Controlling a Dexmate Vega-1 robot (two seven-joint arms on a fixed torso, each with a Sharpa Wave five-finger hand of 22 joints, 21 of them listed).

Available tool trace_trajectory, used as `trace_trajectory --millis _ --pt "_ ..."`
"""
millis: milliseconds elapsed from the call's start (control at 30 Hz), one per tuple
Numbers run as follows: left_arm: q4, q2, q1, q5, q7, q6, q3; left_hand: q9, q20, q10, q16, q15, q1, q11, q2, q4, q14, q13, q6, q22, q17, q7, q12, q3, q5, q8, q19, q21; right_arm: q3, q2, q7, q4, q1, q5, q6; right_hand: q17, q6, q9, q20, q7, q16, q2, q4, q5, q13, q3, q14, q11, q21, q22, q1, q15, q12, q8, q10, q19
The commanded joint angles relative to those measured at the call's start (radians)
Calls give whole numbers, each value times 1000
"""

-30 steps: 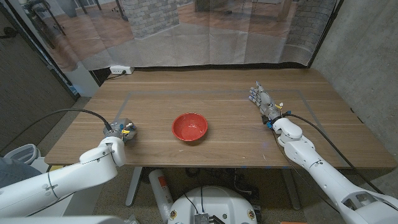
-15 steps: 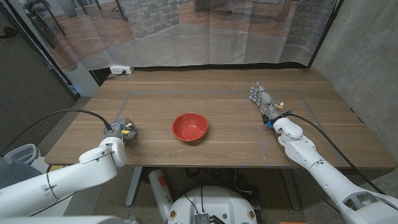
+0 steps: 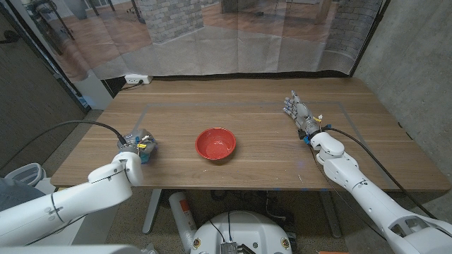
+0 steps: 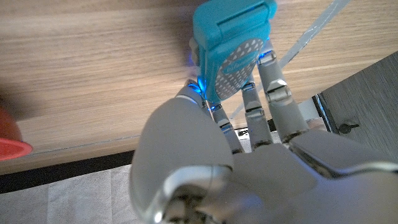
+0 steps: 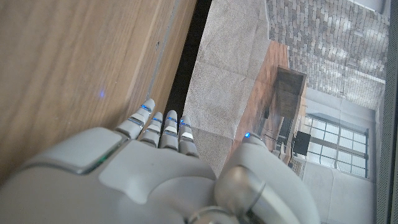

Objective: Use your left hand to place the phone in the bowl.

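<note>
Left hand: the left hand sits over the left part of the tabletop, near the front edge, its fingers wrapped around the phone.
Phone: a turquoise case with a dotted patch, seen from the left wrist view standing out past the fingertips above the wood grain (in the head view it is only a small blue fleck at the hand). Whether it touches the tabletop cannot be told.
Bowl: the red bowl stands upright near the middle of the tabletop, to the right of the left hand and well apart from it; its rim shows as a red sliver in the left wrist view.
Right hand: the right hand is on the right side of the tabletop, fingers stretched out together toward the far edge, holding nothing (the right wrist view shows the fingertips straight, well above the wood).
Cables: a black cable arcs to the left wrist; another runs along the right forearm.
Background: a printed backdrop hangs behind the far edge.
</note>
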Motion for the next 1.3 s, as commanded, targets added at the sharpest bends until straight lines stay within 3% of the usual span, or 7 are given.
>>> trace_trajectory --millis 33,700,1300 --pt "-12 5 37 -26 22 -49 -67 5 -144 15 2 -238 38 4 28 -158 142 5 2 1 8 9 6 171 5 7 139 3 0 -1 -5 -6 -1 -2 -2 5 5 5 -4 -5 2 9 -3 -2 2 -2 3 -2 -1 4 6 7 -3 -2 -1 9" --pt "-58 41 53 -31 22 -52 -109 14 -145 19 0 -234 33 7 24 -150 150 16 8 2 24 15 7 180 9 11 139 9 2 -4 -8 -14 -2 -1 5 5 4 5 -4 -4 2 10 -4 -2 2 -4 4 0 -5 4 6 6 -3 -2 -1 11" --pt "-56 77 7 25 -20 -149 -69 14 -151 29 -3 -237 28 1 19 -146 153 25 16 2 37 14 8 188 10 11 125 11 12 -12 -27 -39 -24 7 4 5 4 5 -6 -4 2 11 -5 -2 2 -5 4 -1 -9 4 6 6 -3 -2 -3 14"
